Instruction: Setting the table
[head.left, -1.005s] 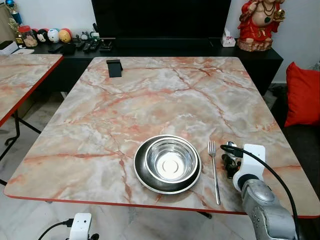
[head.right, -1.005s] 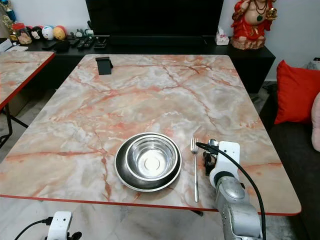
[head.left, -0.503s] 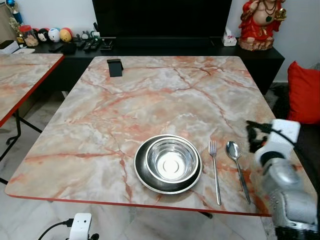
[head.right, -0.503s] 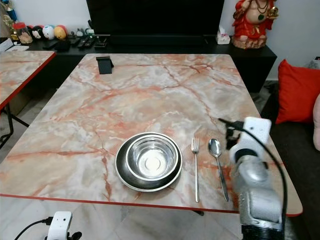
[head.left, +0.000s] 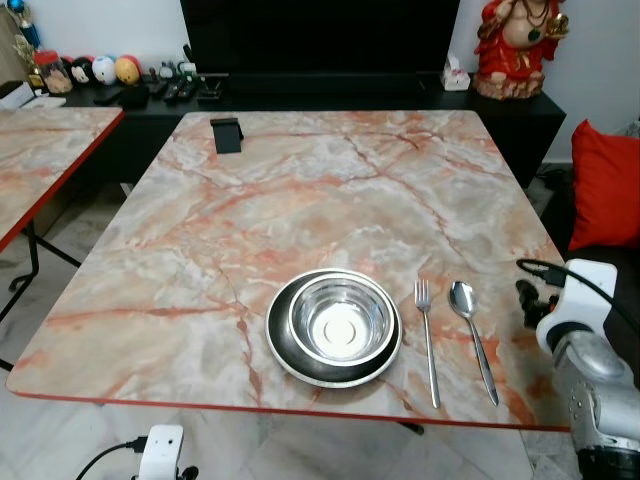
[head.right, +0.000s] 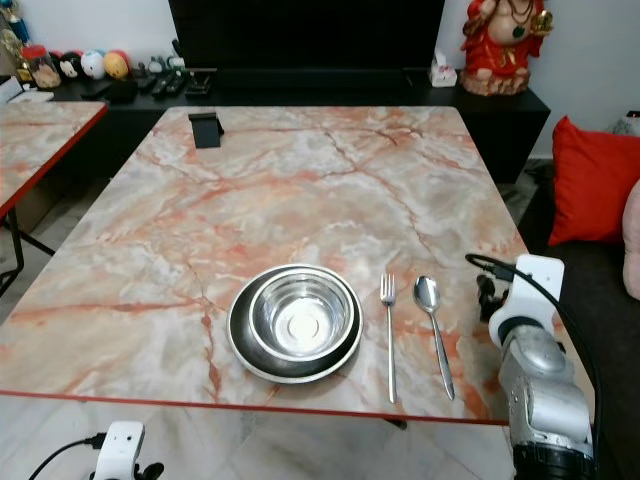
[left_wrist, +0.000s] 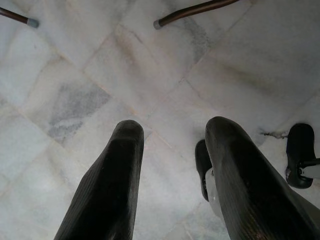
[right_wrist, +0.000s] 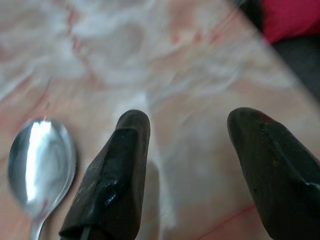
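Slim polished steel spoon (head.left: 470, 330) lies right of the steel fork (head.left: 427, 340), beside the steel bowl (head.left: 340, 322). Light, rigid, probably slippery; best taken mid-handle. Right gripper (right_wrist: 192, 165) spread wide, holding nothing, just right of the spoon.

A red figurine (head.left: 517, 47) and perhaps a tissue box (head.left: 456, 78) sit on the dark sideboard (head.left: 330, 95).

My right arm is raised at the table's (head.left: 300, 200) near-right corner, right gripper (right_wrist: 190, 160) w/ fingers spread wide, nothing btwn them, just above the tabletop. Left arm hangs below the table's near edge; left gripper (left_wrist: 172, 175) fingers apart, pointing down.
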